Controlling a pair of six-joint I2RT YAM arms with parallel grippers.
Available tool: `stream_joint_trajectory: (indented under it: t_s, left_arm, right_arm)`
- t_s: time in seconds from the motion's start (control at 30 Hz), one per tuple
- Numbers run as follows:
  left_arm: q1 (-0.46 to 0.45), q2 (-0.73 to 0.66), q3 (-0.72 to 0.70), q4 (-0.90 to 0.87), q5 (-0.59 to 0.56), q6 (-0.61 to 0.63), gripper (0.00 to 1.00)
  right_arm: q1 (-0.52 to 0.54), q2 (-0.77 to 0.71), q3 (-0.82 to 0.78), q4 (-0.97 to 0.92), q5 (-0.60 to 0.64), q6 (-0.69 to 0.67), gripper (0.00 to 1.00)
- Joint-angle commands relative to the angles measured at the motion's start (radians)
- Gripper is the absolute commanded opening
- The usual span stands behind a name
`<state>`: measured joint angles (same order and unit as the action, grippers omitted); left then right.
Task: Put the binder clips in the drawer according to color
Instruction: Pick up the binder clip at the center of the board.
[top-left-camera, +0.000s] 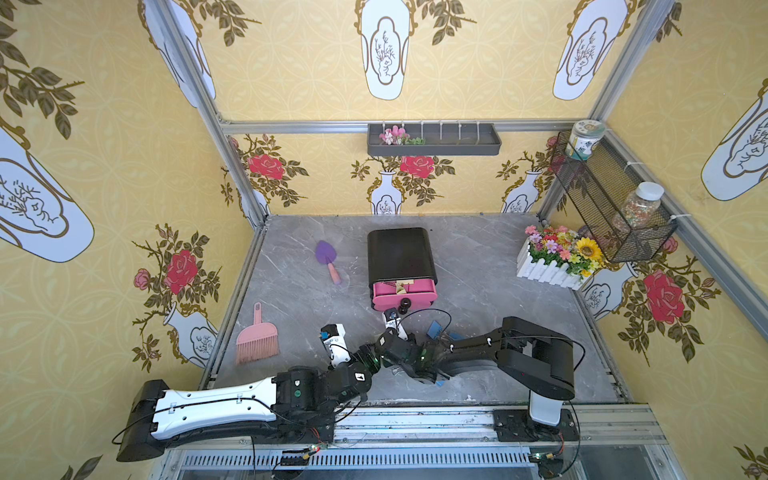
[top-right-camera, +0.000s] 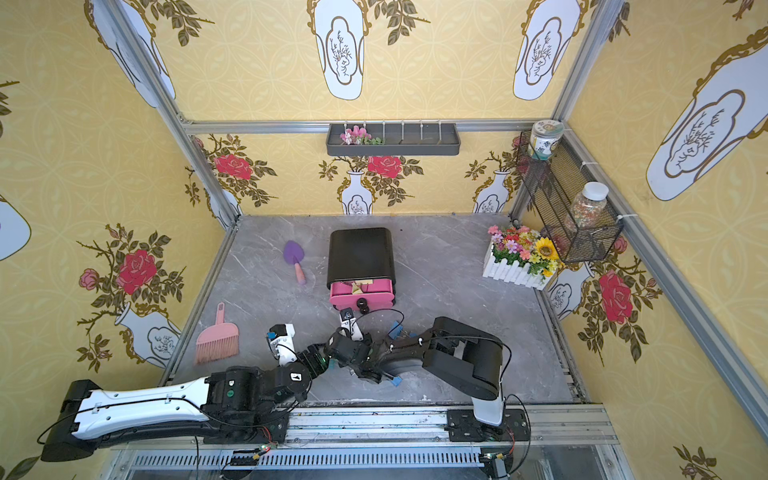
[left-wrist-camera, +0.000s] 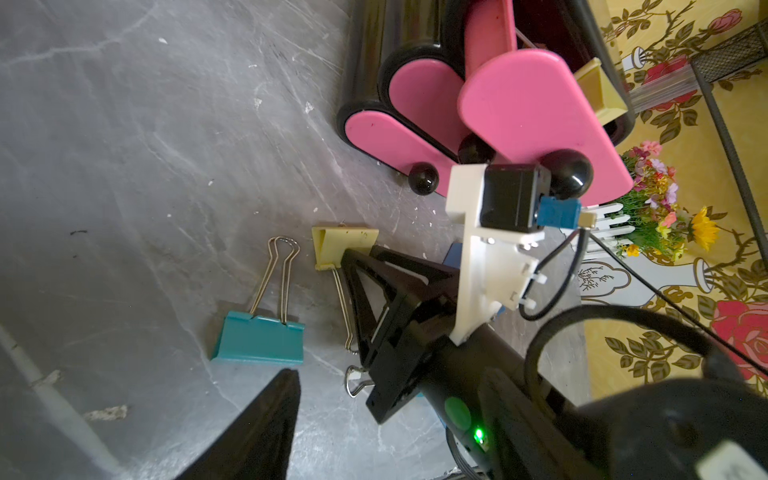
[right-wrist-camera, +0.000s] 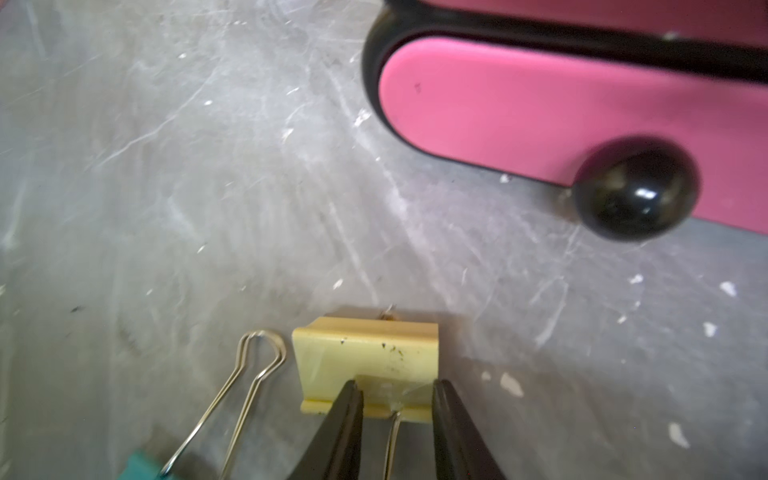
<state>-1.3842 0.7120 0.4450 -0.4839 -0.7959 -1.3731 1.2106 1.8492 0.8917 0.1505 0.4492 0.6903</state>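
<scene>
The black drawer cabinet (top-left-camera: 401, 253) stands mid-table with its top pink drawer (top-left-camera: 405, 291) pulled out; a yellow binder clip (left-wrist-camera: 598, 91) lies inside it. Another pale yellow binder clip (right-wrist-camera: 365, 357) lies flat on the table before the bottom drawer's knob (right-wrist-camera: 636, 189). My right gripper (right-wrist-camera: 395, 386) is open, its narrowed jaws over the clip's near edge, either side of the wire handle. A teal clip (left-wrist-camera: 259, 338) lies beside it. Two blue clips (top-left-camera: 436, 330) (top-left-camera: 441, 380) show by the right arm. My left gripper (top-left-camera: 370, 353) hovers close by, open and empty, with both fingers (left-wrist-camera: 266, 424) showing.
A pink hand brush (top-left-camera: 257, 336) and a purple trowel (top-left-camera: 326, 257) lie left of the cabinet. A white picket flower box (top-left-camera: 552, 266) stands at the back right under a wire basket (top-left-camera: 611, 199) with jars. Both arms crowd the front middle of the table.
</scene>
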Motion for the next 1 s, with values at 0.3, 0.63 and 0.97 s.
stream_joint_trajectory:
  t_s: [0.3,0.63,0.97]
  left_arm:
    - [0.001,-0.078,0.015,-0.088,-0.041,-0.022,0.73]
    - [0.001,-0.125,-0.004,-0.115,-0.045,-0.036,0.73]
    - [0.001,-0.124,-0.023,-0.099,-0.031,-0.041,0.73]
  right_arm:
    - [0.046,-0.067,-0.032,0.014,0.012,0.008,0.66]
    - [0.031,0.007,0.095,-0.106,0.031,0.030,0.78]
    - [0.000,0.064,0.135,-0.123,0.021,0.047,0.77]
